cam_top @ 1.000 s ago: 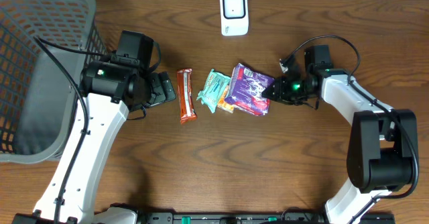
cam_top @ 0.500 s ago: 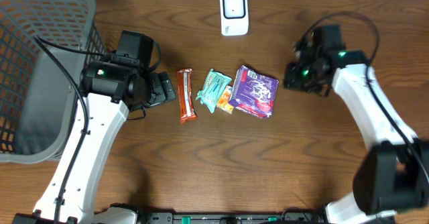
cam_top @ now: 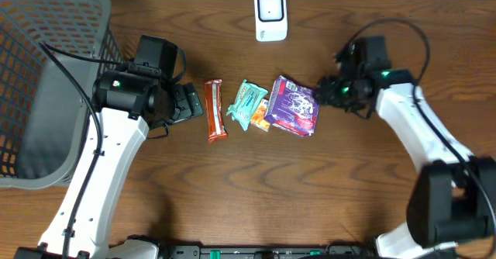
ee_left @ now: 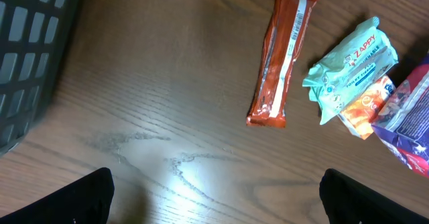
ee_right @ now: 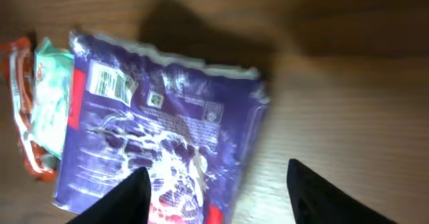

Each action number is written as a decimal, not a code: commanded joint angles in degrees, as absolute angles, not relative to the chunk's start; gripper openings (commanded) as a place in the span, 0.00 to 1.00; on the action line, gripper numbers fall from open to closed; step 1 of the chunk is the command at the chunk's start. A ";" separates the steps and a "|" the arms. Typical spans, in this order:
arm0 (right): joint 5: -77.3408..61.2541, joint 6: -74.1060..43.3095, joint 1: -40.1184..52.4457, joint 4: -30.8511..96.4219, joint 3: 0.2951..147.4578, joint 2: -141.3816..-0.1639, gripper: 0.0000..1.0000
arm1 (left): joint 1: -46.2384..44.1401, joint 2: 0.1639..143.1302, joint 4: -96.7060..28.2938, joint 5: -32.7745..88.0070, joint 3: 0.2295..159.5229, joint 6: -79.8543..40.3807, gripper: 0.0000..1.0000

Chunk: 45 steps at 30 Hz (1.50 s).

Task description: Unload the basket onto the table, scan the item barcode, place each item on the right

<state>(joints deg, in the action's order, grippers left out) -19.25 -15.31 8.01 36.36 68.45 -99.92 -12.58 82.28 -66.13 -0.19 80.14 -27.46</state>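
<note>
Right jaws spread beside the purple packet; left jaws wide and empty.

Overhead: the right jaws stand parted and hold nothing. Their tips are just beside one edge of the purple packet (cam_top: 293, 106), which lies flat on the worktop (cam_top: 248, 189); whether they touch it I cannot tell. The scanner (cam_top: 270, 15) sits well apart from both jaws. The left jaws gape, with an orange-red bar (cam_top: 215, 110) just ahead of them.
Left wrist: the fingertips (ee_left: 80, 197) stand far apart with bare worktop between them. The bar (ee_left: 281, 56) lies ahead, a teal pack (ee_left: 352, 66) lies beyond it, and the packet's corner is farthest off.
Right wrist: the fingertips (ee_right: 127, 197) are spread, one over the packet's (ee_right: 161, 137) near edge and the other over bare wood. Its barcode (ee_right: 110, 83) faces up at the end far from the jaws.
</note>
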 commanded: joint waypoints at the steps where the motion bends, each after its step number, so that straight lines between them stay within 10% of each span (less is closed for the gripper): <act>1: -33.67 -15.86 8.29 31.55 64.79 -104.38 0.60 | -12.38 81.97 -66.37 -0.69 80.53 -28.18 0.98; 4: -34.83 -15.84 8.29 29.65 64.01 -108.27 0.51 | -12.38 81.97 -66.37 -0.71 80.53 -28.18 0.98; 9: -33.50 -14.46 8.16 28.64 64.01 -111.90 0.01 | -12.38 81.97 -66.37 -0.69 80.53 -28.18 0.98; 17: -14.17 -14.52 7.44 41.43 75.05 -103.07 0.01 | -12.38 81.97 -66.37 -0.71 80.53 -28.18 0.98; 26: 45.17 -19.44 16.71 61.93 84.90 -99.63 0.01 | -12.38 81.97 -66.37 -0.71 80.53 -28.18 0.98; 45: 47.13 -18.20 29.58 63.92 84.60 -117.82 0.12 | -12.38 81.97 -66.37 -0.71 80.53 -28.18 0.98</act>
